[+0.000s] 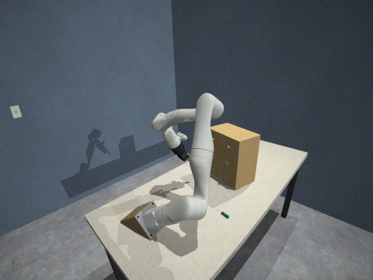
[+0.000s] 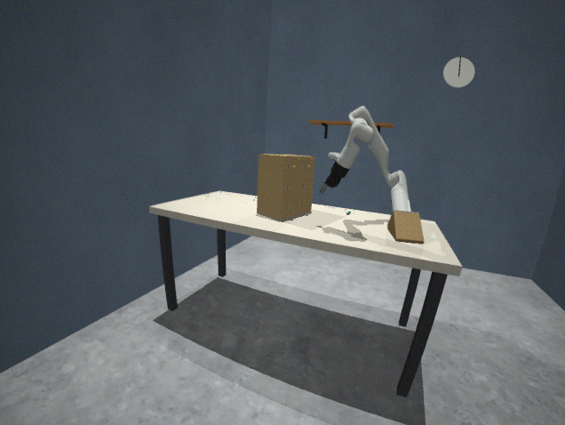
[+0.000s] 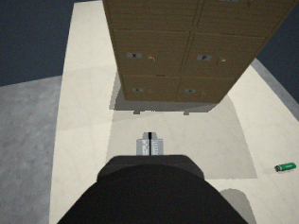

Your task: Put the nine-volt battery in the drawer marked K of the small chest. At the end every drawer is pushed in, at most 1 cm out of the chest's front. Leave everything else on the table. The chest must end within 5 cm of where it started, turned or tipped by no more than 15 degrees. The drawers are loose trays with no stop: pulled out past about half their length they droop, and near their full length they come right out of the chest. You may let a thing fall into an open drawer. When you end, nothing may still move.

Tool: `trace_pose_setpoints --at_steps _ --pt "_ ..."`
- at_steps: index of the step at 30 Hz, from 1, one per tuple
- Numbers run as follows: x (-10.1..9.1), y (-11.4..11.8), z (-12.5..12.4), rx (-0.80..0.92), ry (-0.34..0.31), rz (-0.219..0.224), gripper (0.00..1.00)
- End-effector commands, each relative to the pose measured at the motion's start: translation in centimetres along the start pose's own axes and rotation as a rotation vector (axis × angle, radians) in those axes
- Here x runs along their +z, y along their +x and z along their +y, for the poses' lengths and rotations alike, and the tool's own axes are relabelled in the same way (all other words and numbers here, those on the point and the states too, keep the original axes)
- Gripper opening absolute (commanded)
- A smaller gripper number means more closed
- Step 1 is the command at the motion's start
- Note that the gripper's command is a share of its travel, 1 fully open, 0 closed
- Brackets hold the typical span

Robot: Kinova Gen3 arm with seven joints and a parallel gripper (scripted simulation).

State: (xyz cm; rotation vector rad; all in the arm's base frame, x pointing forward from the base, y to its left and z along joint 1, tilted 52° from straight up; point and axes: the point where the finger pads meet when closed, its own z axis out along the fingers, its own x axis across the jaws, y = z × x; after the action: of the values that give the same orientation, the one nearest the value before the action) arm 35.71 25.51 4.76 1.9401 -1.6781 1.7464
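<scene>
The small wooden chest (image 1: 247,164) (image 2: 271,187) (image 3: 163,42) stands upright on the table. Its drawer fronts look flush in the wrist view, where the top row is partly cut off. The middle left drawer's label (image 3: 133,55) may read K, but I cannot be sure; the middle right one (image 3: 203,58) looks like P. My gripper (image 2: 322,188) (image 3: 149,140) is shut with nothing between its fingers. It hangs above the table in front of the chest, tilted down. No nine-volt battery shows in any view, and the drawers' insides are hidden.
A green cylinder (image 1: 224,214) (image 2: 348,212) (image 3: 286,166) with a dark end lies on the table (image 1: 280,159) (image 2: 196,207) (image 3: 78,117), to the chest's right in the wrist view. The arm's wedge-shaped wooden base (image 1: 135,221) (image 2: 408,227) stands at the table's other end.
</scene>
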Motion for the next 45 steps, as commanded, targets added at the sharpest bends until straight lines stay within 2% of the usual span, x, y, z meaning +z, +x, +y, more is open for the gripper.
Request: trace_pose_setpoints --at_steps 1,11,13,21,27,45 --pt "-0.8 0.0 -1.1 0.038 -0.075 -0.012 0.00" --pt "-3.5 0.0 -0.8 0.036 -0.339 -0.017 0.00" --pt "-3.5 0.0 -0.8 0.036 -0.339 -0.017 0.00" --pt "-4.6 0.0 -0.6 0.036 -0.459 -0.019 0.00" --pt "-4.9 0.0 -0.6 0.035 -0.488 -0.020 0.00" --pt "-5.0 0.0 -0.6 0.035 -0.491 -0.020 0.00"
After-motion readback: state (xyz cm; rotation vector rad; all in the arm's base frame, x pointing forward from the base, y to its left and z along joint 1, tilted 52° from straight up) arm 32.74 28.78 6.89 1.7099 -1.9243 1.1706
